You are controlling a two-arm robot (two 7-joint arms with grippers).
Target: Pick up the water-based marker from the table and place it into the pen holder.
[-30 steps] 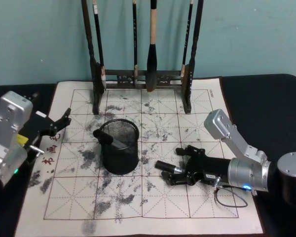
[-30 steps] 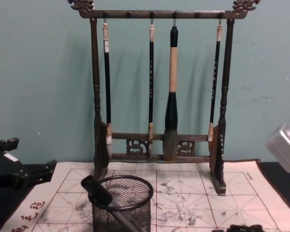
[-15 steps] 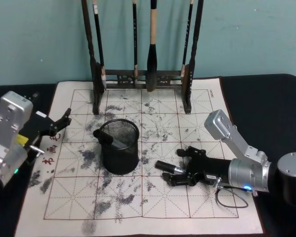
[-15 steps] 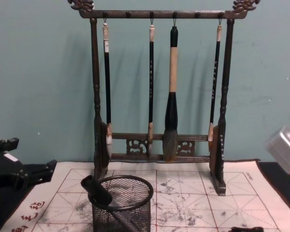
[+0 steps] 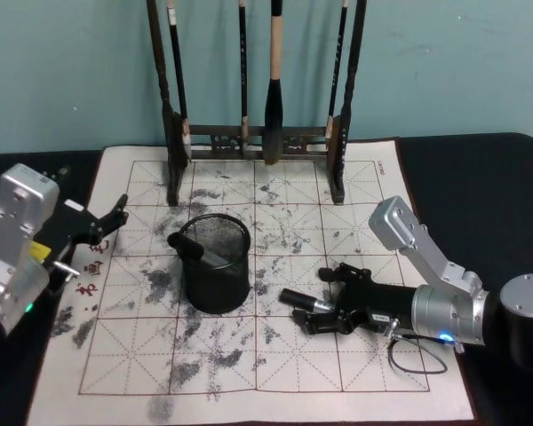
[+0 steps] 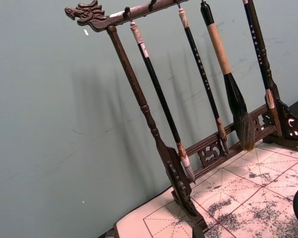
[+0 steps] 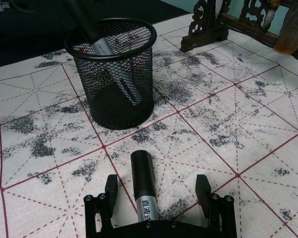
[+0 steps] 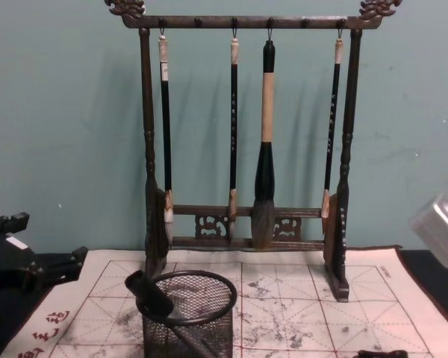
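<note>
Though brought low over the right half of the calligraphy mat (image 5: 338, 373), holds the right gripper (image 7: 157, 182) spread wide and pinching nothing, with one finger on each side of the water-based marker (image 7: 143, 181) and clear of its barrel. Finds that marker flat on the mat between those fingers, just right of the mat's middle, long axis in line with the gripper's own reach, black cap pointing outward toward the pen holder (image 7: 114, 89). Meets the holder upright near that cap, toward the mat's left half, with a second marker (image 7: 97, 47) leaning inside against the rim. Calls, on this reading, for a straight squeeze across the barrel, then a lift and a carry onward along much the same line to the rim, probably with no turn of the wrist first. Leaves the left gripper (image 5: 102, 226) parked at the mat's left edge, farther from the marker, with the holder between. Ends at the brush rack (image 5: 258, 133) along the mat's far edge.
</note>
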